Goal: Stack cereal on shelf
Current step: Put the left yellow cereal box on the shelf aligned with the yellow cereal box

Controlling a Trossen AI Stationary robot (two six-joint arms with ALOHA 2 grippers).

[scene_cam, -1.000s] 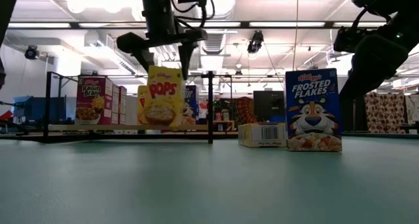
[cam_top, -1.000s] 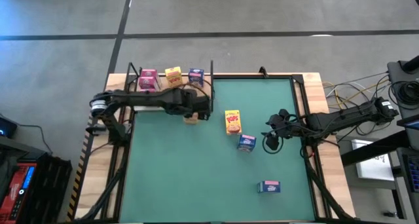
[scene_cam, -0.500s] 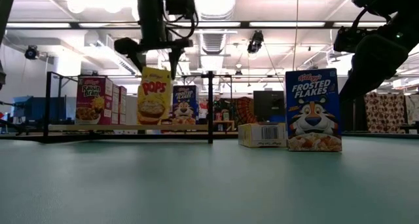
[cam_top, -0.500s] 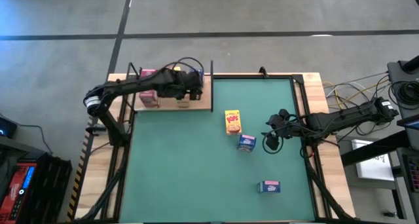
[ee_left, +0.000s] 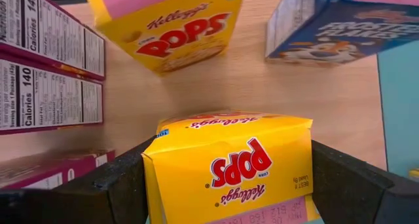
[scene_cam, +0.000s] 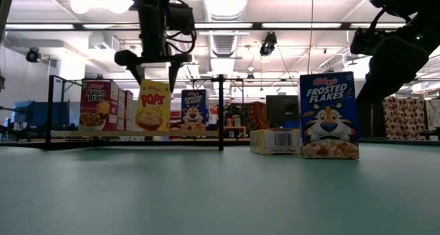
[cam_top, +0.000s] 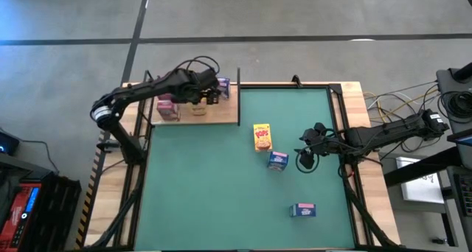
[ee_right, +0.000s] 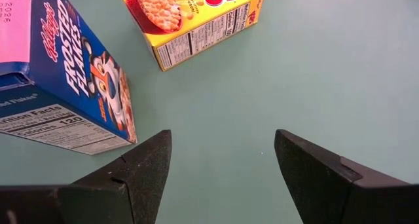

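My left gripper point(cam_top: 200, 99) point(scene_cam: 152, 64) is over the light-wood shelf point(cam_top: 221, 118), shut on a yellow Pops cereal box point(scene_cam: 152, 105) point(ee_left: 229, 165). On the shelf stand a pink Raisin Bran box point(scene_cam: 98, 104) point(cam_top: 167, 106), a blue Frosted Flakes box point(scene_cam: 194, 110) point(ee_left: 327, 27) and a second yellow Pops box point(ee_left: 177, 27). My right gripper point(cam_top: 305, 161) point(ee_right: 222, 171) hangs open over the green mat, beside an upright blue Frosted Flakes box point(cam_top: 277, 161) point(ee_right: 65, 86). A yellow Pops box point(cam_top: 262, 136) point(ee_right: 196, 21) lies flat on the mat. My left gripper pinches the yellow Pops box between its two fingers point(ee_left: 111, 185), one on each narrow side near the top end point(scene_cam: 155, 75). The fingers come from above, pointing down. The box hangs upright below them, slightly tilted; whether its bottom edge point(scene_cam: 151, 128) touches the shelf board I cannot tell.
Thin black posts point(scene_cam: 221, 111) stand at the shelf's edges. Another blue box point(cam_top: 303, 210) lies on the mat toward the near edge. Bare green mat point(cam_top: 206, 193) spreads between the shelf and the near edge. Cables trail off the table's right side.
My left gripper has carried the yellow Pops box from the shelf's near edge toward the table's far left, over the shelf board among the standing boxes, at about the same height. The box has stayed upright in the hold.
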